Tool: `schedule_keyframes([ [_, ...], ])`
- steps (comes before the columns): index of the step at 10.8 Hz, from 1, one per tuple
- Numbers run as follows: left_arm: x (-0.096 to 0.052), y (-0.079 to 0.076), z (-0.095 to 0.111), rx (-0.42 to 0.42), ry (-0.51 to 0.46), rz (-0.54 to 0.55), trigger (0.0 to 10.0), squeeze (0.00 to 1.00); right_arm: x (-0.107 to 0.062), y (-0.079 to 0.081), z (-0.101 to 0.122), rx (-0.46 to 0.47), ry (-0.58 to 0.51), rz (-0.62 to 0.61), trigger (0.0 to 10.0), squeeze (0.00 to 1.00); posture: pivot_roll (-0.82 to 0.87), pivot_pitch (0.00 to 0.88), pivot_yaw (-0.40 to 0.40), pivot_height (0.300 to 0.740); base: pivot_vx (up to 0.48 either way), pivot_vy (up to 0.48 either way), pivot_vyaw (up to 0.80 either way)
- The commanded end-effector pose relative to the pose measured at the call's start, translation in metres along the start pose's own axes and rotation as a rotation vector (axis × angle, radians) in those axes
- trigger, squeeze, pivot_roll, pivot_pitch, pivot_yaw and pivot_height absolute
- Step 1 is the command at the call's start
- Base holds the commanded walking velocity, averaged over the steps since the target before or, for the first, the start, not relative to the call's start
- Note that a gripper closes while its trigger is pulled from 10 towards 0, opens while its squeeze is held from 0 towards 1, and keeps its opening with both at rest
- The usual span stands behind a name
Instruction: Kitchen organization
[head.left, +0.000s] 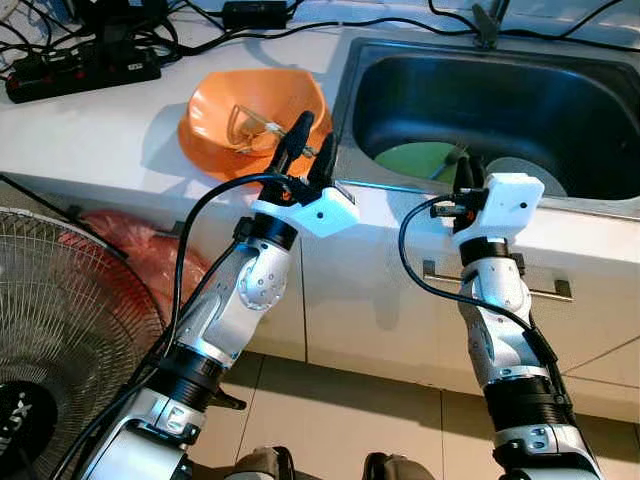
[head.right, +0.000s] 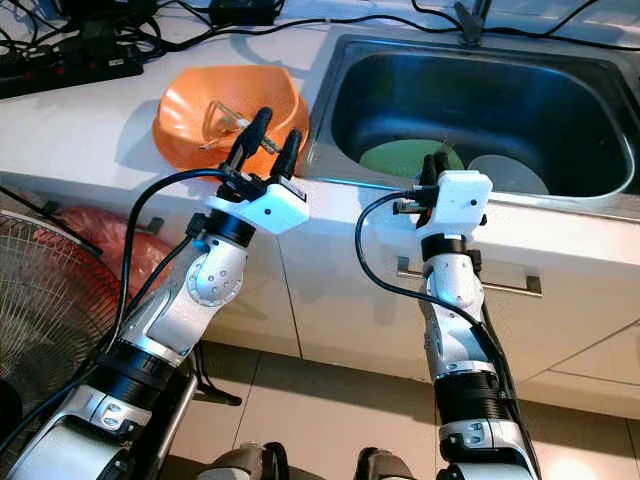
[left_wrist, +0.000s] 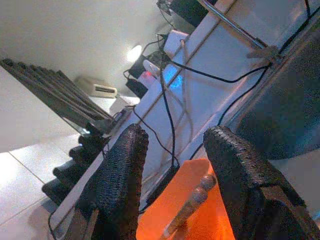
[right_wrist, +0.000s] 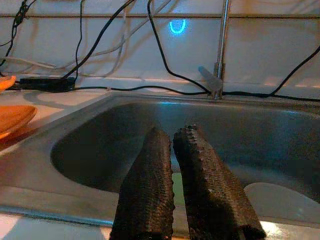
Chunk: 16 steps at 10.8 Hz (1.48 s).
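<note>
Two silver arms reached up toward the white counter (head.left: 90, 130) in the left eye view. The left gripper (head.left: 309, 146) hovered over the orange bowl's (head.left: 215, 115) near rim, beside the sink's left edge, its fingers spread apart. A tan looped utensil (head.left: 245, 125), too blurred to identify, lay inside the bowl. The right gripper (head.left: 469, 172) stood at the front edge of the steel sink (head.left: 600, 110), fingers pressed together. In the basin lay a green plate (head.left: 415, 157) and a pale plate (head.left: 515, 168) side by side. A black power strip (head.left: 80, 70) sat at the counter's back left corner, and a floor fan (head.left: 60, 330) stood below the counter.

From the left wrist view, the two black fingers (left_wrist: 120, 185) were well apart, with the orange bowl and a wooden handle (left_wrist: 192, 202) showing between them.

From the right wrist view, the fingers (right_wrist: 150, 190) sat nearly touching, holding nothing, pointed into the sink basin toward the faucet (right_wrist: 220, 55) at its back edge.
</note>
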<state>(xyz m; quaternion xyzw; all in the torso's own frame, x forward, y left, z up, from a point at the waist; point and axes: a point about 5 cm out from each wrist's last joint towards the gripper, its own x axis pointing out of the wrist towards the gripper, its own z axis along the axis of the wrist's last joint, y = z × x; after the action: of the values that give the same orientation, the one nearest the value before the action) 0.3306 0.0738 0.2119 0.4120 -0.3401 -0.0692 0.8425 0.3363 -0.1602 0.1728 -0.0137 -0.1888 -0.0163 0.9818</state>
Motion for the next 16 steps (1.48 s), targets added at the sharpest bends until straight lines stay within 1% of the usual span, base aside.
schedule_keyframes([
  [1, -0.001, -0.003, 0.0, -0.006, 0.001, -0.029, 10.0, 0.0, 0.0, 0.0, 0.0, 0.004, -0.006, -0.001, 10.0, 0.0, 0.0, 0.136, 0.024, 0.74, 0.0, 0.0, 0.0],
  [3, -0.002, -0.005, 0.0, -0.007, -0.004, -0.051, 10.0, 0.0, 0.0, 0.0, 0.0, 0.004, -0.006, -0.001, 10.0, 0.0, 0.0, 0.136, 0.023, 0.74, 0.0, 0.0, 0.0],
  [4, -0.003, -0.008, 0.002, -0.012, -0.019, -0.08, 10.0, 0.0, 0.0, 0.0, 0.0, 0.005, -0.005, -0.001, 10.0, 0.0, 0.0, 0.138, 0.022, 0.74, 0.0, 0.0, 0.0],
  [6, -0.005, -0.012, 0.0, -0.015, 0.0, -0.096, 10.0, 1.0, 0.0, 0.0, 0.0, 0.006, -0.004, 0.002, 10.0, 0.0, 0.0, 0.138, 0.022, 0.74, 0.0, 0.0, 0.0],
  [7, -0.005, -0.011, -0.003, 0.016, 0.01, -0.098, 10.0, 0.06, 0.0, 0.0, 0.0, 0.006, -0.004, 0.001, 10.0, 0.0, 0.0, 0.138, 0.022, 0.74, 0.0, 0.0, 0.0],
  [8, -0.004, -0.01, -0.005, 0.029, 0.019, -0.095, 10.0, 0.0, 0.0, 0.0, 0.0, 0.006, -0.004, 0.0, 10.0, 0.0, 0.0, 0.14, 0.019, 0.74, 0.0, 0.0, 0.0],
  [11, -0.004, -0.008, -0.015, 0.059, 0.073, -0.103, 10.0, 0.0, 0.001, 0.0, 0.0, 0.006, -0.004, 0.001, 10.0, 0.0, 0.0, 0.142, 0.018, 0.74, 0.0, 0.0, 0.0],
  [15, -0.004, -0.005, -0.02, 0.086, 0.099, -0.084, 10.0, 0.0, 0.0, 0.001, 0.0, 0.009, -0.006, 0.002, 10.0, 0.0, 0.0, 0.141, 0.019, 0.74, 0.0, 0.0, 0.0],
  [16, -0.003, -0.006, -0.02, 0.089, 0.099, -0.087, 7.5, 0.0, -0.001, 0.001, 0.0, 0.009, -0.006, 0.001, 10.0, 0.0, 0.0, 0.143, 0.019, 0.74, 0.0, 0.0, 0.0],
])
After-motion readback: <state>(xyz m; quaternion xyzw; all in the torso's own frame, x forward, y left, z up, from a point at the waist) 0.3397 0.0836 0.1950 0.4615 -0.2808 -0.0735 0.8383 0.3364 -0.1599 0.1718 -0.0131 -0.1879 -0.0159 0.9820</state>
